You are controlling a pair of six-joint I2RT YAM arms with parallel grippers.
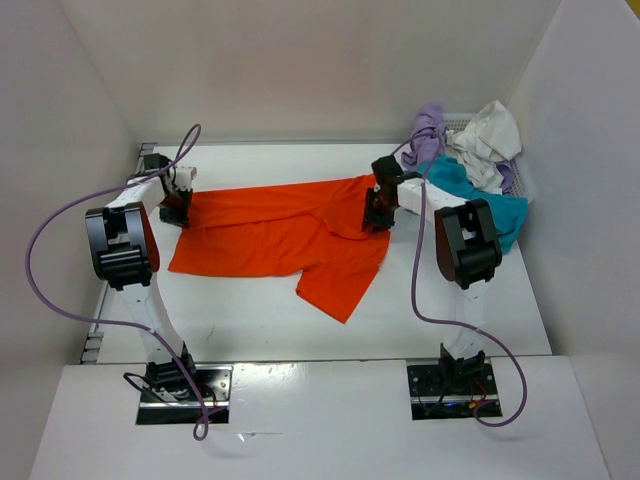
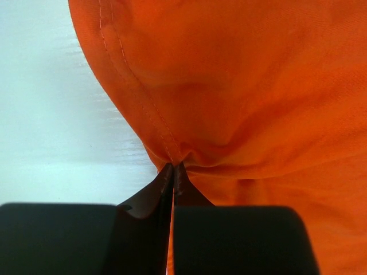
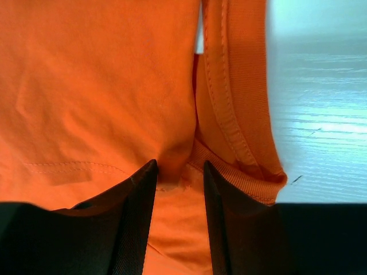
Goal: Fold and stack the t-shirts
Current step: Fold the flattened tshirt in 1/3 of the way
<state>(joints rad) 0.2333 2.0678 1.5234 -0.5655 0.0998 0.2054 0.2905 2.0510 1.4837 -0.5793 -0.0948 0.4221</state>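
Right tool (image 3: 179, 167): two dark fingers (image 3: 137, 217) set apart, bunched fold of orange t-shirt (image 3: 86, 86) lying between open tips. Creases converge at tips. Ribbed collar band (image 3: 229, 103) runs down just right of tips, curling past right finger. Stitched seam line lower left. White table (image 3: 321, 114) at right, faint dark marks.

No legible text, no labels, no brands, no numbers, no signs anywhere
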